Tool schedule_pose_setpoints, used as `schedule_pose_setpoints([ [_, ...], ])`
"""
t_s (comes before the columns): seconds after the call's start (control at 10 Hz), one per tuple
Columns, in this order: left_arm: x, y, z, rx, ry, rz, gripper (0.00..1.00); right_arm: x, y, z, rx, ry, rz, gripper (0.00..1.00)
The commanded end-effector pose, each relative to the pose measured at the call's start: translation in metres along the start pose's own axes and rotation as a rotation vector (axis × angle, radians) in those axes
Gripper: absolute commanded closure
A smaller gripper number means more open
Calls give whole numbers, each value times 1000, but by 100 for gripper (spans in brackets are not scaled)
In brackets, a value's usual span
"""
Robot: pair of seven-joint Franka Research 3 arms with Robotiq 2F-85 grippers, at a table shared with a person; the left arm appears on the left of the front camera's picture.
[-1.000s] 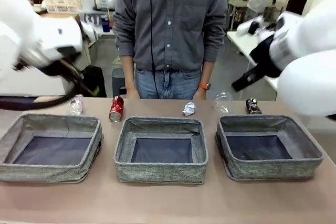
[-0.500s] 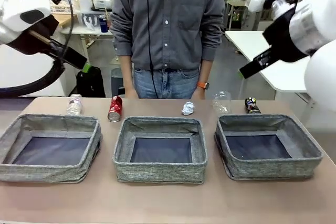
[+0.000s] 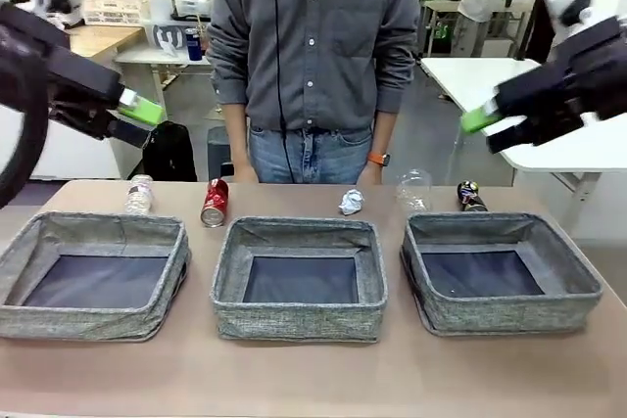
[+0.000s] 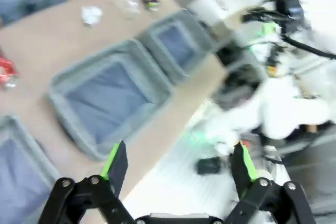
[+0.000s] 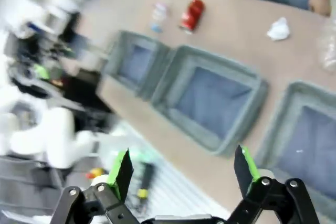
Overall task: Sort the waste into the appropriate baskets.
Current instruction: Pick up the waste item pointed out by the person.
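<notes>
1. Arms update: over the last second both have swung up and round. The big white housings that crowded the sides of the front view are out of the way, and I now see the fingers themselves, pointing in toward the middle.
2. Left gripper (image 3: pixel 137 119) is spread wide with nothing in it, hanging high over the table (image 3: pixel 294 379). Same story for the right gripper (image 3: pixel 493 129): fingers wide apart, empty, up in the air. Both wrist views back that up, though they're smeared with motion blur.
3. Nothing on the table has shifted in that second. All the litter sits in its row along the far edge in front of the person (image 3: pixel 313 46). The left basket (image 3: pixel 98 322), middle basket (image 3: pixel 299 320) and right basket (image 3: pixel 509 315) all show bare dark bottoms. My read: sorting hasn't started and the arms are just getting into a ready pose.
4. From the left gripper: the clear bottle (image 3: pixel 139 195) is straight below the fingertips in the front view. The red soda can (image 3: pixel 215 203) lies near it, toward the middle. Both are well apart from the tool, no contact.
5. From the right gripper: the dark can (image 3: pixel 471 197) is below and slightly inboard of the tips. The clear cup (image 3: pixel 415 190) is near the can, on its centre side.
6. The paper ball (image 3: pixel 351 203) lies between the two grippers, low down past the middle basket, a bit nearer the right one.
7. I can't judge how far forward either tool has to reach from these views, so I'd go slow on the first descent.
</notes>
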State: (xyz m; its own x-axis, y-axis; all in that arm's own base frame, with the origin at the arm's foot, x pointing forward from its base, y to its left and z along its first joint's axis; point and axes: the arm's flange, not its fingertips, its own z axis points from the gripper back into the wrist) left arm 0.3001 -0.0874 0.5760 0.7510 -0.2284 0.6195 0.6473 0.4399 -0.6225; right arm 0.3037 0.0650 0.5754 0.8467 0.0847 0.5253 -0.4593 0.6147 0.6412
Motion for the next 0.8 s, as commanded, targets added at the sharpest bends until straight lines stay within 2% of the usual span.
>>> schedule_pose_setpoints([
  [0.0,-19,25,18,-207,-44,262,0,-6,-27,14,227,-138,-337,0],
  [0.2,-30,38,40,-184,-181,326,0,-9,-43,9,215,-162,-387,0],
  [0.3,-30,37,44,-158,-211,337,0,-10,-48,7,193,-176,-394,0],
  [0.4,-22,34,36,171,-152,428,0,-11,-44,-1,-21,-237,-294,0],
  [0.5,-22,48,56,-229,-176,338,0,5,-53,27,236,-156,-408,0],
  [0.7,-22,48,56,-229,-176,338,0,5,-53,27,236,-156,-408,0],
])
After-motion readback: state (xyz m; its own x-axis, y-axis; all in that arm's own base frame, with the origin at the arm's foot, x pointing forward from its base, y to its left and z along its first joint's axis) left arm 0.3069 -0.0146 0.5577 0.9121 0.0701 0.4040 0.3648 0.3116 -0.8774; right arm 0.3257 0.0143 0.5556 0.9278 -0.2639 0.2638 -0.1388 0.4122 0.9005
